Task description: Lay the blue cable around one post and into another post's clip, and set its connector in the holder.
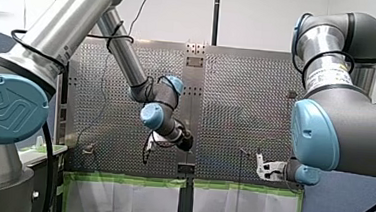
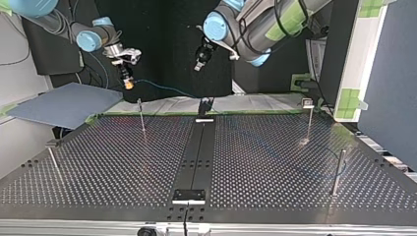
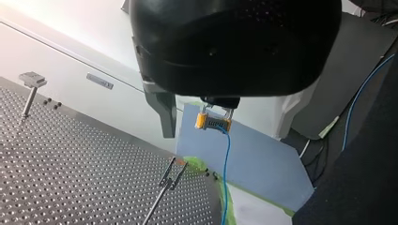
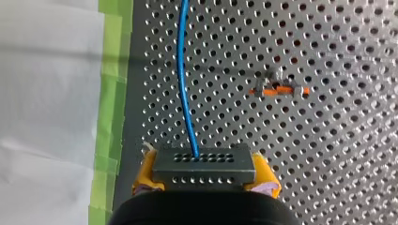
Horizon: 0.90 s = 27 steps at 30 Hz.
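Thin blue cable looked light, floppy; best hold was its rigid dark grey connector block, clamped by right yellow-padded fingers at top view's 10 o'clock; left arm grip couldn't be told.

bright, even room light throughout. soft glare across the perforated table in the top view, dark backdrop behind it. strong sheen on my left arm, front view.

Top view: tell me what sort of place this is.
Probably a robotics lab test bench: a perforated metal table with thin posts, my left arm and my right arm above it, and my right pincer shut on the connector of a blue cable.
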Motion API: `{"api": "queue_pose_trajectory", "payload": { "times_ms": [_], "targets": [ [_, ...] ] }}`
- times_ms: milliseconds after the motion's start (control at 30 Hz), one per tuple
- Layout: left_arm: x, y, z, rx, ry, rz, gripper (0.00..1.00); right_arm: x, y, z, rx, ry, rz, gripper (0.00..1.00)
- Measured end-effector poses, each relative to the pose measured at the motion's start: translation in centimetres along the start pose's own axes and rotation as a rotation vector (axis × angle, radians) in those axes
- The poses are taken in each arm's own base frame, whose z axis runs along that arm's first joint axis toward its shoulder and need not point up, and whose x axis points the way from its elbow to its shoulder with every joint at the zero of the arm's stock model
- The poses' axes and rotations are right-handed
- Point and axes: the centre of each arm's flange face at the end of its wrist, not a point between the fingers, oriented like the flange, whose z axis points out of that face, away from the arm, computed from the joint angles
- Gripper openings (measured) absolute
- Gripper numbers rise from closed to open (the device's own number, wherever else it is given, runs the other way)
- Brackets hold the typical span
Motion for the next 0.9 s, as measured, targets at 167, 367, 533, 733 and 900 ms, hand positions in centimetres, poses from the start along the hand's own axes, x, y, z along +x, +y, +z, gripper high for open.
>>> {"api": "queue_pose_trajectory", "payload": {
  "times_ms": [167, 367, 533, 733, 900],
  "targets": [
    [0.9, -0.2, 1.1, 0.008, -0.018, 0.000, 0.98, 0.0, 0.2, -0.5, 0.034, -0.014, -0.030, 0.00],
    [2.7, -0.9, 2.4, 0.029, -0.030, -0.004, 0.98, 1.1, 0.1, -1.0, 0.080, -0.013, -0.077, 0.00],
    [3.5, -1.6, 3.8, 0.047, -0.055, -0.009, 0.98, 3.1, 0.2, -1.6, 0.095, -0.006, -0.087, 0.00],
    [3.9, -2.6, 5.3, 0.072, -0.106, -0.017, 0.98, 3.4, -0.1, -1.9, 0.081, 0.004, -0.076, 0.00],
    [3.7, -3.5, 6.5, 0.079, -0.161, -0.025, 0.98, 3.5, -0.3, -1.7, 0.071, 0.023, -0.060, 0.00]
  ]
}}
